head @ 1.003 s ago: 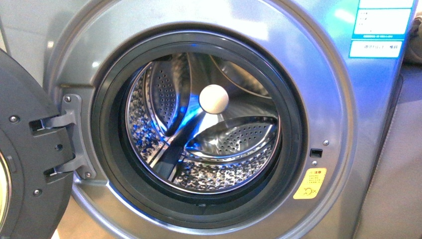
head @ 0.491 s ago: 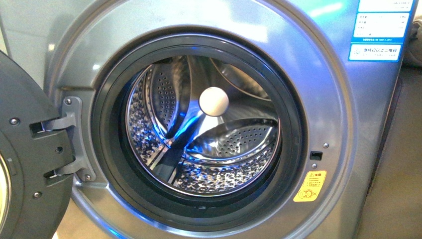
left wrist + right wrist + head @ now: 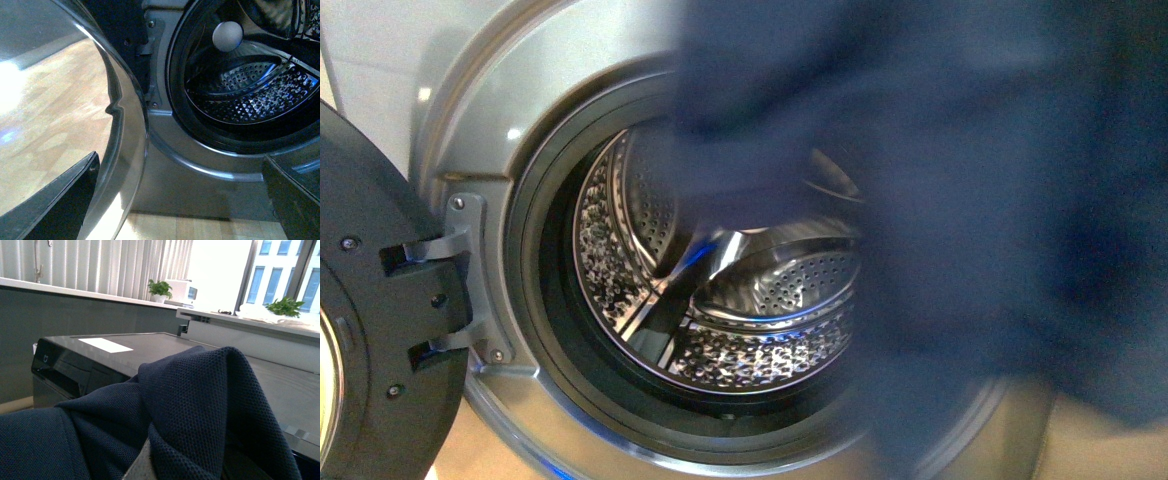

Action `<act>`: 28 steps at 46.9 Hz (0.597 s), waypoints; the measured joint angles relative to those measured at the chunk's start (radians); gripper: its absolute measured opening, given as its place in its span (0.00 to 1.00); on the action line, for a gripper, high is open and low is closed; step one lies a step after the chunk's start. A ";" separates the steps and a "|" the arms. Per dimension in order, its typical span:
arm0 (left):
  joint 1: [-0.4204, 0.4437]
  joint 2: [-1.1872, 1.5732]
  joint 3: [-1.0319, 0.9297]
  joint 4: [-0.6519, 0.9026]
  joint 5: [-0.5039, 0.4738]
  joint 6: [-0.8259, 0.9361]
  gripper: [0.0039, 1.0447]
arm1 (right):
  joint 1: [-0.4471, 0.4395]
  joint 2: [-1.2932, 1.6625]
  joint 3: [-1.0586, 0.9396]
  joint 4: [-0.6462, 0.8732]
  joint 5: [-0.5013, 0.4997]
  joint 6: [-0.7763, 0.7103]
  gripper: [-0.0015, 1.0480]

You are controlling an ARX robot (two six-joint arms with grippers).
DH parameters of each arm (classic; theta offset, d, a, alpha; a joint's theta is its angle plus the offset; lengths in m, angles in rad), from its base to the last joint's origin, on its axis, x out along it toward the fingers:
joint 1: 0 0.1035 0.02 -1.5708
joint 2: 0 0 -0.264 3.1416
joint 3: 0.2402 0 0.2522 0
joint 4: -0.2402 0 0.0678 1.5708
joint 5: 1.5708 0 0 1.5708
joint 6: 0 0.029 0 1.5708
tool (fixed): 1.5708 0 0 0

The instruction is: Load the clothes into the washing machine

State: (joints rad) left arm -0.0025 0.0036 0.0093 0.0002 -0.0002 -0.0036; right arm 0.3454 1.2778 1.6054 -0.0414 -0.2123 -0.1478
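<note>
Navy clothes [image 3: 970,200], blurred, high at right before washing machine [image 3: 480,100] mouth

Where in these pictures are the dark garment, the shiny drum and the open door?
clothes [image 3: 200,400]: right wrist view, on the raised fold of navy fabric.
drum [image 3: 775,285]: front view, on the perforated steel paddle inside.
door [image 3: 370,300]: front view, on its dark grey inner face.

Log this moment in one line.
clothes: blurred, before porthole | door: open | left gripper: open, empty | right gripper: hidden

Blurred clothes [image 3: 970,200] — half the washing machine [image 3: 480,120] hidden.
</note>
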 joint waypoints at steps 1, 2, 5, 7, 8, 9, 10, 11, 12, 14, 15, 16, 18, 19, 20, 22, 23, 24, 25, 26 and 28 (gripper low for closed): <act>0.000 0.000 0.000 0.000 0.000 0.000 0.94 | 0.016 0.010 0.009 -0.004 0.010 -0.004 0.09; 0.000 0.000 0.000 0.000 0.000 0.000 0.94 | 0.038 0.024 0.022 -0.008 0.021 -0.011 0.09; 0.000 0.000 0.000 0.000 0.000 0.000 0.94 | 0.072 0.049 0.052 -0.019 0.035 -0.019 0.09; 0.000 0.000 0.000 0.000 0.000 0.000 0.94 | 0.086 0.060 0.067 -0.026 0.042 -0.025 0.09; 0.000 0.000 0.000 0.000 0.000 0.000 0.94 | 0.093 0.067 0.077 -0.030 0.046 -0.028 0.09; 0.000 0.000 0.000 0.000 0.000 0.000 0.94 | 0.102 0.076 0.092 -0.037 0.051 -0.030 0.09; 0.000 0.000 0.000 0.000 0.000 0.000 0.94 | 0.105 0.079 0.098 -0.040 0.054 -0.030 0.09; 0.000 0.000 0.000 0.000 0.000 0.000 0.94 | 0.111 0.085 0.109 -0.046 0.058 -0.030 0.09; 0.000 0.000 0.000 0.000 0.000 0.000 0.94 | 0.115 0.089 0.117 -0.050 0.059 -0.030 0.09; 0.000 0.000 0.000 0.000 0.000 0.000 0.94 | 0.123 0.095 0.130 -0.057 0.066 -0.032 0.09; 0.000 0.000 0.000 0.000 0.000 0.000 0.94 | 0.128 0.098 0.137 -0.061 0.069 -0.033 0.09; 0.000 0.000 0.000 0.000 0.000 0.000 0.94 | 0.130 0.099 0.141 -0.063 0.070 -0.033 0.09; 0.000 0.000 0.000 0.000 0.000 0.000 0.94 | 0.139 0.105 0.154 -0.070 0.076 -0.034 0.09; 0.000 0.000 0.000 0.000 0.000 0.000 0.94 | 0.143 0.108 0.160 -0.074 0.079 -0.035 0.09; 0.000 0.000 0.000 0.000 0.000 0.000 0.94 | 0.144 0.109 0.163 -0.076 0.079 -0.036 0.09; 0.000 0.000 0.000 0.000 0.000 0.000 0.94 | 0.150 0.114 0.173 -0.082 0.080 -0.037 0.09; 0.000 0.000 0.000 0.000 0.000 0.000 0.94 | 0.153 0.116 0.177 -0.086 0.080 -0.037 0.09; 0.000 0.000 0.000 0.000 0.000 0.000 0.94 | 0.155 0.118 0.181 -0.090 0.079 -0.036 0.09; 0.000 0.000 0.000 0.000 0.000 0.000 0.94 | 0.156 0.120 0.183 -0.093 0.076 -0.035 0.09; 0.000 0.000 0.000 0.000 0.000 0.000 0.94 | 0.158 0.121 0.184 -0.097 0.074 -0.035 0.09; 0.000 0.000 0.000 0.000 0.000 0.000 0.94 | 0.143 0.124 0.184 -0.098 0.035 -0.029 0.09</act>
State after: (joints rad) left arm -0.0025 0.0036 0.0093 0.0002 0.0002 -0.0036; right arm 0.4881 1.4014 1.7897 -0.1394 -0.1768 -0.1772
